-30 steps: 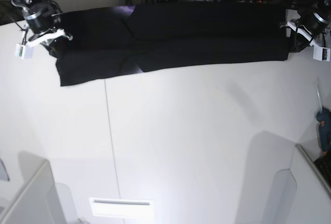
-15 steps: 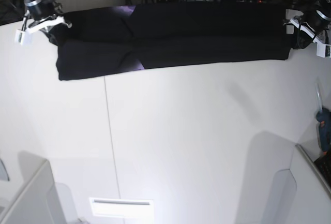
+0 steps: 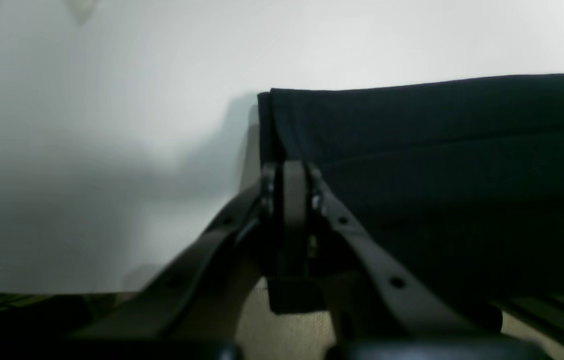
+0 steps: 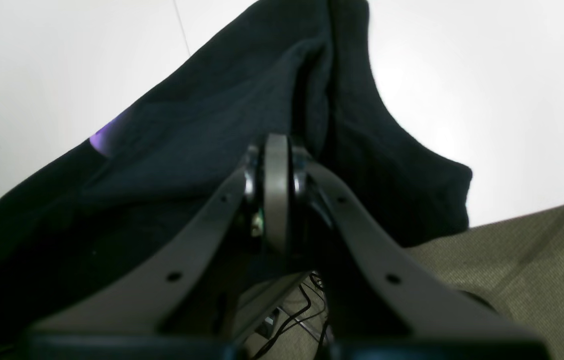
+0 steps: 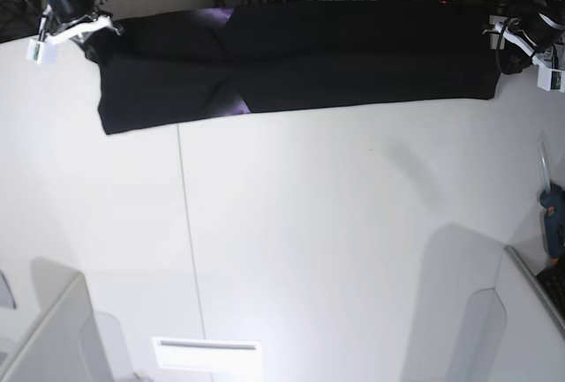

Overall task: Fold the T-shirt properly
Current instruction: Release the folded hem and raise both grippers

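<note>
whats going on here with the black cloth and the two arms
A two-armed robot is folding a black T-shirt on a white table. The shirt lies as a long band along the table's far edge. The left gripper is shut on one end of the band and the right gripper is shut on the other, so the cloth is stretched between them. A sliver of purple print peeks out near a fold. The band has not yet been folded across its length.
</note>
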Robot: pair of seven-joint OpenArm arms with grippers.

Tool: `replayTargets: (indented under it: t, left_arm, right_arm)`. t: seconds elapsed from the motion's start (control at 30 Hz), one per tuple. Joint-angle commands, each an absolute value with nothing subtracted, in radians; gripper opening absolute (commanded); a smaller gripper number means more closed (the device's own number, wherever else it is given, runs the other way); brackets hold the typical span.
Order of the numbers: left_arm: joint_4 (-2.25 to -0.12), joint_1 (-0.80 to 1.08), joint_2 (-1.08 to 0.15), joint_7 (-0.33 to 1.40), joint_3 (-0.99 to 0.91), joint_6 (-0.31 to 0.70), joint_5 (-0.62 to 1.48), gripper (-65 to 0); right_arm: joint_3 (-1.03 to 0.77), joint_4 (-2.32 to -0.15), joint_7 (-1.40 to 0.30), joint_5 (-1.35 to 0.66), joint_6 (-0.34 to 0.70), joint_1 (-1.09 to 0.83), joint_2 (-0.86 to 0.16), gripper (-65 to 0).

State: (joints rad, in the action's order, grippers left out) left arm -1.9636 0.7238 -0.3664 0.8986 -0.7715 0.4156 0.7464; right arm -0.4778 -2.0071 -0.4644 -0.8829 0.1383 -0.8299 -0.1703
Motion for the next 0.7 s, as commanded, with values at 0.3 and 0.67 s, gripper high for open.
replayTargets:
  t: [0.3, 0.67]
  left_arm:
    - [-1.969, 0.731, -0.377, 0.883, -0.728, 0.415, 0.751, -65.0]
    - [-1.963, 0.727, -0.378, 0.880, -0.725, 0.414, 0.751, -65.0]
  right_arm:
    - [-0.483, -1.975, -0.492, -0.886, 0.143, -0.832, -0.177, -65.0]
    - [-0.483, -1.946, -0.495, -0.886, 0.142, -0.826, -0.177, -65.0]
